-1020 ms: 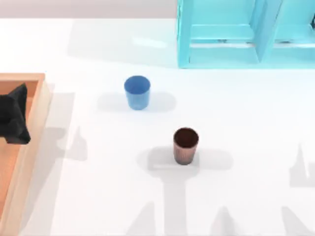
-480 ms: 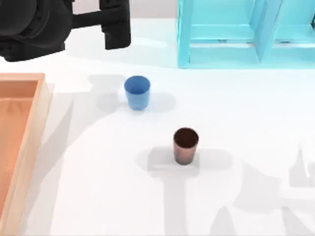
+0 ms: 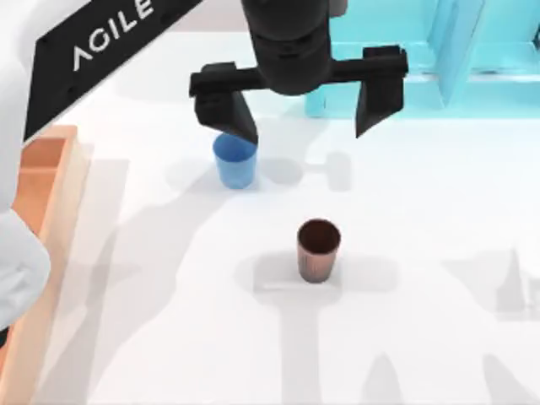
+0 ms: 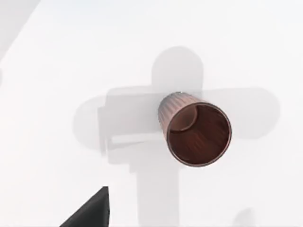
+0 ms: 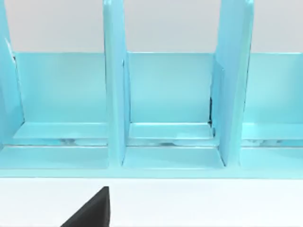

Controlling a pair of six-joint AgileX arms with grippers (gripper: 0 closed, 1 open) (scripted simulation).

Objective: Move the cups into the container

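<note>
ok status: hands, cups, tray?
Left hand open, high above table, brown cup under its wrist camera. Blue cup and brown cup upright on table, outside tray. Nothing blocking.

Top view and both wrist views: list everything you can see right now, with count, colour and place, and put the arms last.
blue cup: one, plain blue, upright on the table, left of centre, partly under the left gripper's finger.
brown cup: one, dark coppery brown, upright near the table's middle, empty inside.
tray: one, light orange-brown wood, at the table's left edge.
cabinet: one, turquoise, at the table's far right, with open compartments.
table: one, white.
left gripper: one, black, open, above the table between the cabinet and the cups.
right gripper: one, black fingertip facing the cabinet.
</note>
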